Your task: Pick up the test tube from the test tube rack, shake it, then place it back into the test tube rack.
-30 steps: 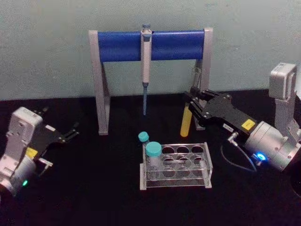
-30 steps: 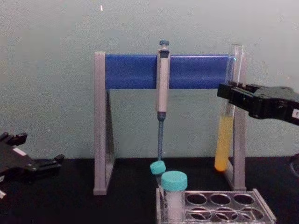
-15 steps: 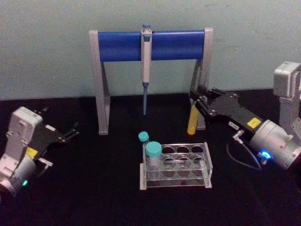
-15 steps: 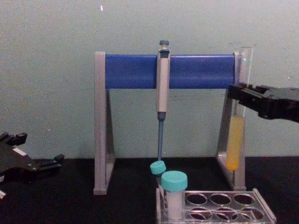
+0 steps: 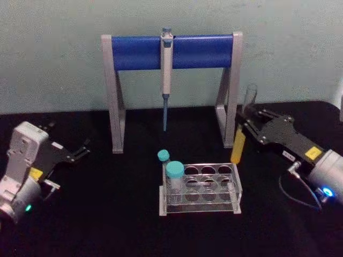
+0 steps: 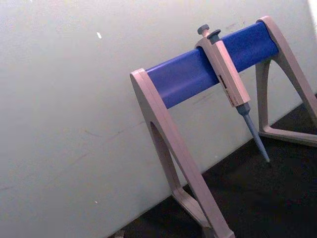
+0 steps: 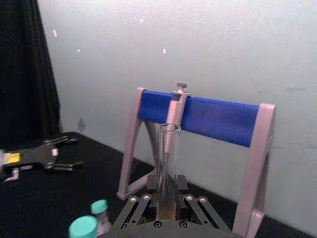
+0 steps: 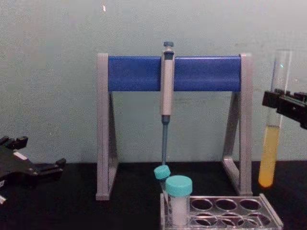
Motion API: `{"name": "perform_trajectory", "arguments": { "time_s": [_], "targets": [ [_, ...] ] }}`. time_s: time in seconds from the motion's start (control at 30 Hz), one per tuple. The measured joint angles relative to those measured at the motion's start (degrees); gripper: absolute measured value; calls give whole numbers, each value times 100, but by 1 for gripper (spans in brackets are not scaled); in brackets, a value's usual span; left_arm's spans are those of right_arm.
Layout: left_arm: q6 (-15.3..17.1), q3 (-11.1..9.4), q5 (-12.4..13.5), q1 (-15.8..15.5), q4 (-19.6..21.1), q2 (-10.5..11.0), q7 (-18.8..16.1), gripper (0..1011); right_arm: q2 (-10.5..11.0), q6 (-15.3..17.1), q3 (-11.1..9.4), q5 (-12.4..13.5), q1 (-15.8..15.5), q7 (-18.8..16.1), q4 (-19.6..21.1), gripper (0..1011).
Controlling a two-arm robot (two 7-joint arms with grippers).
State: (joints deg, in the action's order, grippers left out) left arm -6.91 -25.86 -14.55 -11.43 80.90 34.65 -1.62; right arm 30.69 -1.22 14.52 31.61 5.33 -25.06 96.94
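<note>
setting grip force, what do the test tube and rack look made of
The test tube, held in the right gripper, looks like clear glass: thin glossy wall, yellow liquid showing through. The test tube rack looks like clear rigid plastic, perhaps acrylic: flat see-through plates.

A laboratory bench fitted out for liquid handling.

A grey-and-blue pipette stand [image 5: 139, 52] stands on a black-covered table [image 5: 107, 214] against a plain pale wall [image 5: 48, 59]. A grey pipette [image 5: 166, 64] hangs from its bar with the blue tip pointing down. In front of the stand sits a clear plastic test tube rack [image 5: 198, 210] with rows of round holes in its top plate. Two teal-capped tubes [image 5: 174, 170] are at its left end. To the right of the stand, a tall uncapped glass test tube [image 5: 237, 147] with yellow-orange liquid in its lower part is clamped in the robot's right gripper [image 5: 245, 124].
</note>
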Motion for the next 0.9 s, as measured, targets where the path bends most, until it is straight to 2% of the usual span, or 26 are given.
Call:
{"name": "perform_trajectory", "arguments": {
  "time_s": [0.17,0.3,0.47,0.6,0.9],
  "targets": [
    [0,0,0,0,0,0,0,1010,98,61,-6,111,-179,-123,192,222],
    [0,0,0,0,0,0,0,1010,131,109,96,182,-199,-259,254,222],
    [0,0,0,0,0,0,0,1010,72,141,335,213,-8,-396,167,222],
    [0,0,0,0,0,0,0,1009,-58,133,516,208,232,-428,-29,222],
    [0,0,0,0,0,0,0,1010,-310,-54,632,65,598,-285,-412,222]
  ]
}}
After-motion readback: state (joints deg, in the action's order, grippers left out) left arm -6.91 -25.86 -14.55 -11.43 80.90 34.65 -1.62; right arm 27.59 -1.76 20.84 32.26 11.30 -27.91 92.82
